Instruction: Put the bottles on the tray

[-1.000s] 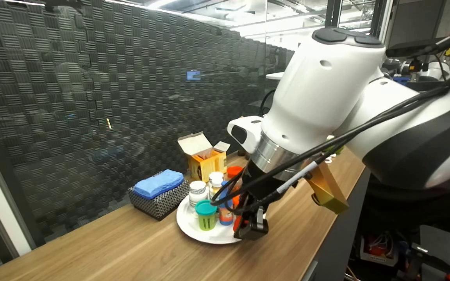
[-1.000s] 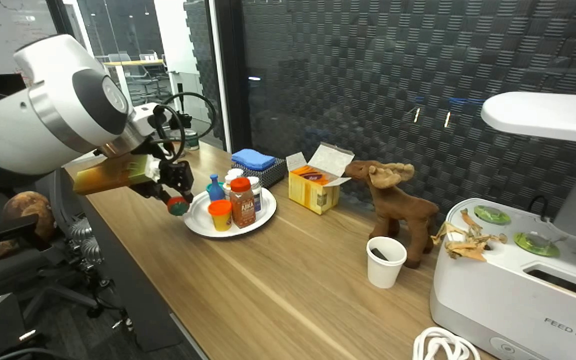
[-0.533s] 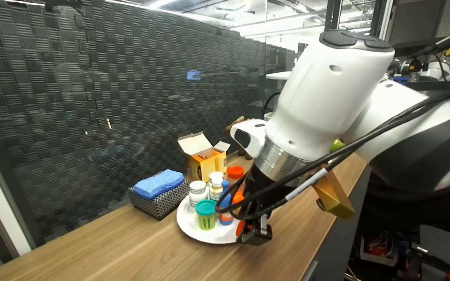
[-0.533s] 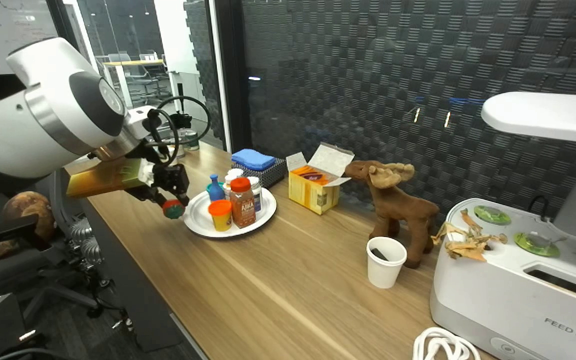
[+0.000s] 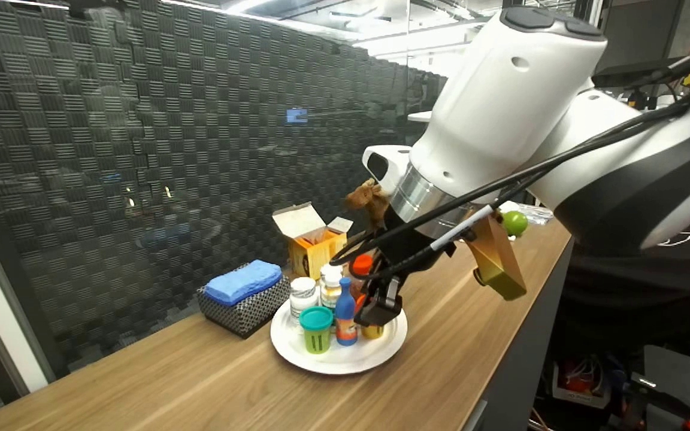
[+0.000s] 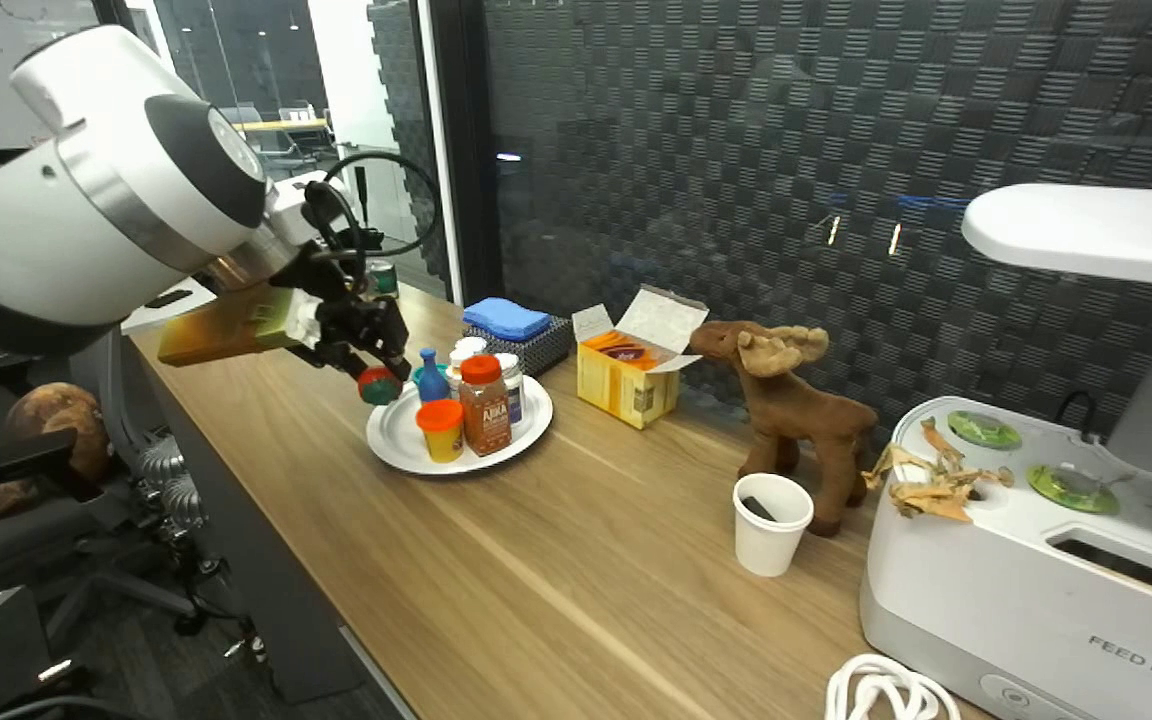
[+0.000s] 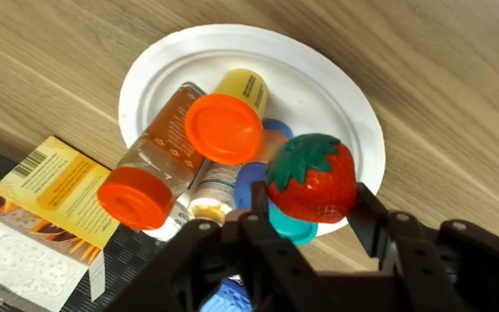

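Observation:
The white round tray [image 5: 345, 363] stands on the counter and also shows in the wrist view [image 7: 319, 97]. On it stand a brown jar with a red cap [image 6: 486, 412], a yellow tub with an orange lid [image 6: 442, 438], a blue bottle [image 5: 345, 314], a green tub with a teal cap [image 5: 316, 336] and several white bottles [image 5: 303, 299]. My gripper [image 7: 312, 193] is shut on a red strawberry-shaped thing with green leaves [image 7: 319, 182]. In an exterior view it [image 6: 379, 386] hangs above the tray's near-arm edge, apart from the bottles. In an exterior view my gripper [image 5: 379, 306] hides part of the yellow tub.
The open yellow carton [image 6: 626, 385] and a dark box with a blue flat pack [image 5: 243, 282] stand behind the tray. A brown toy moose [image 6: 796, 415], a white paper cup [image 6: 771, 540] and a white planter [image 6: 1016, 580] stand further along the counter. A green round thing [image 5: 515, 223] lies behind my arm.
My gripper first drew slightly away from the tray, then rose and moved over its edge with the strawberry-shaped thing still held. The bottles and the tray have not moved.

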`<act>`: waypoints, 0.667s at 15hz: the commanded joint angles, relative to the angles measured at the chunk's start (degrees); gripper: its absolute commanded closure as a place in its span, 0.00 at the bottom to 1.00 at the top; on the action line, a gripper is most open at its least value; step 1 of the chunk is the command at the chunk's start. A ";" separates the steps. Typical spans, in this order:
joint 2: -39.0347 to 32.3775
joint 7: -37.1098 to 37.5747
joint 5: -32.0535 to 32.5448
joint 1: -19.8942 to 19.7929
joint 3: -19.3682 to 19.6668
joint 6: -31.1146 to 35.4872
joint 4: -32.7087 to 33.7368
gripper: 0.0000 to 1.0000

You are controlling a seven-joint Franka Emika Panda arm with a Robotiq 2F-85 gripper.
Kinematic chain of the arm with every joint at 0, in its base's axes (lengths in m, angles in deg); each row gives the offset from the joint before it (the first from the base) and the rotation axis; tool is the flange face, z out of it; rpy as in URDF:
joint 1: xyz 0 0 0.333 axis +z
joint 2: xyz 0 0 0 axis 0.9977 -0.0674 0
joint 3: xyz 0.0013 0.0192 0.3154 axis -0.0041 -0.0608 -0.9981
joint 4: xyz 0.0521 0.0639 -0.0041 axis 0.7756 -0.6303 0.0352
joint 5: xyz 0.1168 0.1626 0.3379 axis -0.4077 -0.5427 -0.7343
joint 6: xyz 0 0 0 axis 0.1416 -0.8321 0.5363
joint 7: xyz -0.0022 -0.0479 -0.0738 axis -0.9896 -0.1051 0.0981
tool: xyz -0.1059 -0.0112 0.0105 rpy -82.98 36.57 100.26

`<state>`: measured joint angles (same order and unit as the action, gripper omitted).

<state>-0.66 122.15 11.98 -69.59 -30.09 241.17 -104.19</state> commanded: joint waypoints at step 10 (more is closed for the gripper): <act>-0.48 10.87 10.02 0.37 0.74 1.11 1.31 0.18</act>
<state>-1.35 129.02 18.26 -69.58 -29.88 241.28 -104.05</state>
